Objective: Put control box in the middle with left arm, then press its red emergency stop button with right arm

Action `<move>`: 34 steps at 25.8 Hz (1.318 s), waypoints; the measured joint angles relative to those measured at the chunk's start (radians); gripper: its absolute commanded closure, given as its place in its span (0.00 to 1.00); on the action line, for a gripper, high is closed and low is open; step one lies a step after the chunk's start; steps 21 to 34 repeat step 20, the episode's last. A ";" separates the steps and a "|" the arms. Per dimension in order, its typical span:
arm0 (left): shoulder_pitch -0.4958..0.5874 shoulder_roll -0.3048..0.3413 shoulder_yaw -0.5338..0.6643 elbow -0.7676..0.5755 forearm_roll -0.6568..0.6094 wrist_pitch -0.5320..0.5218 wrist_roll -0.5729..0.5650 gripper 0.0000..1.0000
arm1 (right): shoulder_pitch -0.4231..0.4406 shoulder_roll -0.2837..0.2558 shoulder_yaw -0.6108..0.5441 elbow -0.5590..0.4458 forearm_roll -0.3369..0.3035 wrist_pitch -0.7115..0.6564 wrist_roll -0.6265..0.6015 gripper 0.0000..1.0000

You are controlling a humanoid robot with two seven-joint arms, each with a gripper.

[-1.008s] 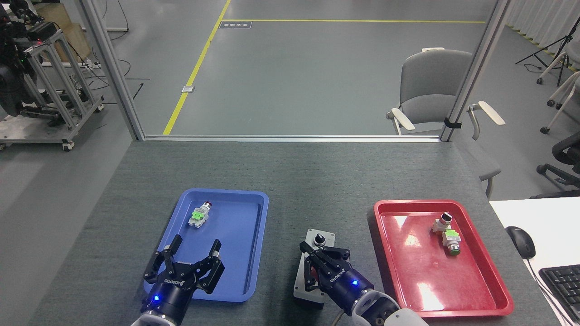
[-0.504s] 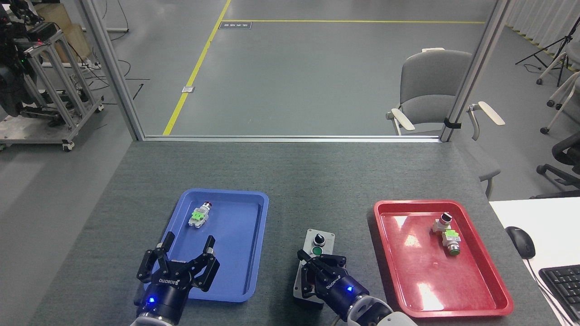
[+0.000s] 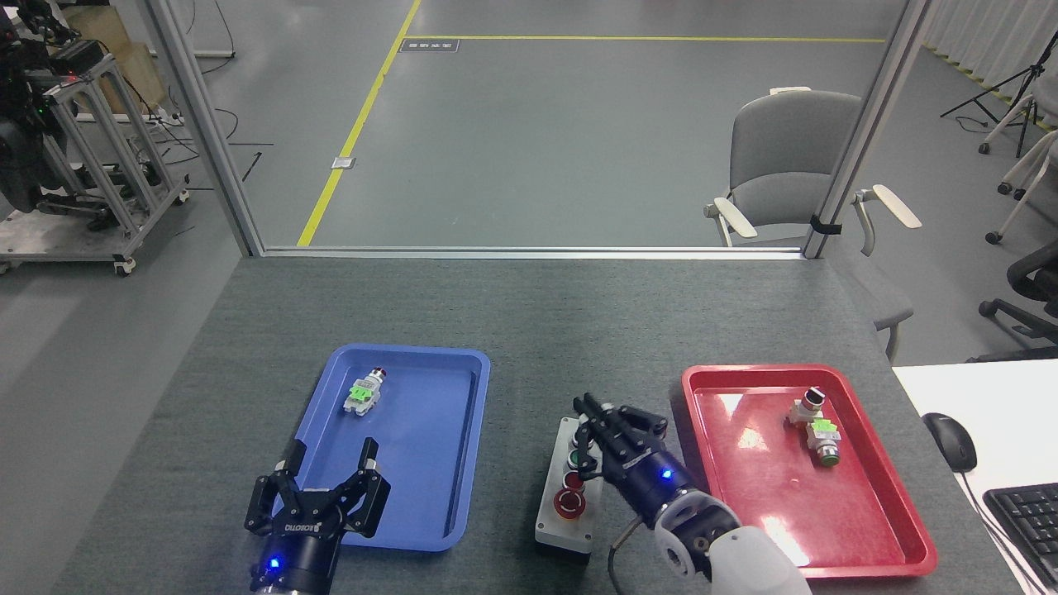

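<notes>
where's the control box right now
In the head view, the control box lies on the grey table between the blue tray and the red tray, partly under the right tool.

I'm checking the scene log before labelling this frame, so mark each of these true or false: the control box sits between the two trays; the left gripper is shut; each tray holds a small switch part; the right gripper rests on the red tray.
1. The control box sits between the blue tray and red tray. True.
2. The left gripper is shut. False: its fingers are spread open, holding nothing.
3. Each tray holds a small switch part. True.
4. The right gripper rests on the red tray. False: it is over the control box's far end.
</notes>
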 measured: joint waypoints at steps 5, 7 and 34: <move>-0.002 -0.005 0.001 0.004 0.006 -0.002 -0.006 0.00 | 0.046 0.005 -0.284 -0.062 -0.015 -0.075 -0.055 0.00; -0.002 -0.007 0.001 0.004 0.010 -0.002 -0.006 0.00 | 0.100 0.014 -0.406 -0.069 -0.016 -0.114 -0.061 0.00; -0.002 -0.010 0.002 0.005 0.018 -0.002 -0.003 0.00 | 0.254 0.040 -0.604 -0.081 -0.016 -0.093 -0.063 0.00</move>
